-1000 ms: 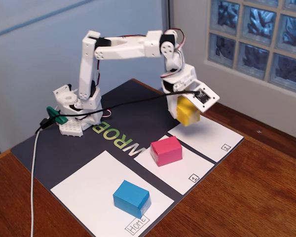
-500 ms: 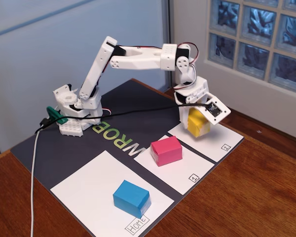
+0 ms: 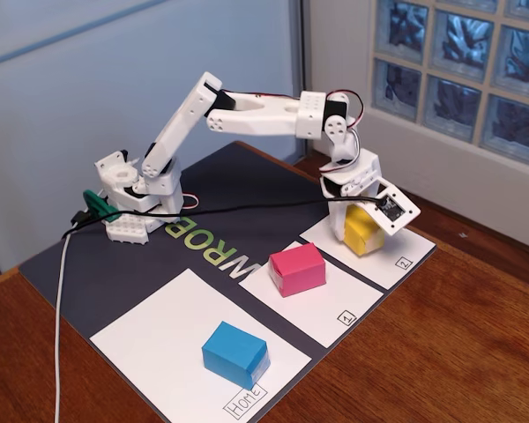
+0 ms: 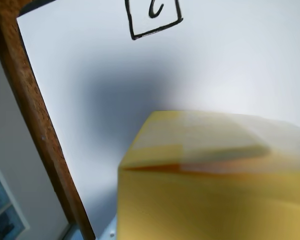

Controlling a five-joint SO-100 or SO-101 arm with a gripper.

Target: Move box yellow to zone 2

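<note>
The yellow box (image 3: 361, 231) hangs low over zone 2 (image 3: 395, 256), the white sheet with a boxed "2" in its corner, at the right end of the mat in the fixed view. My gripper (image 3: 360, 227) is shut on the box from above. Whether the box touches the sheet I cannot tell. In the wrist view the yellow box (image 4: 215, 185) fills the lower right, blurred, with zone 2 (image 4: 90, 75) below it and the boxed mark at the top. My fingers are hidden in the wrist view.
A pink block (image 3: 297, 269) sits on the sheet marked "1" (image 3: 335, 304). A blue block (image 3: 234, 353) sits on the "Home" sheet (image 3: 159, 339). The dark mat (image 3: 247, 189) lies on a wooden table (image 3: 441, 352); a glass-block window (image 3: 458, 70) stands behind.
The arm has stretched out to the right and lowered, carrying the yellow box from above the mat's edge down over zone 2.
</note>
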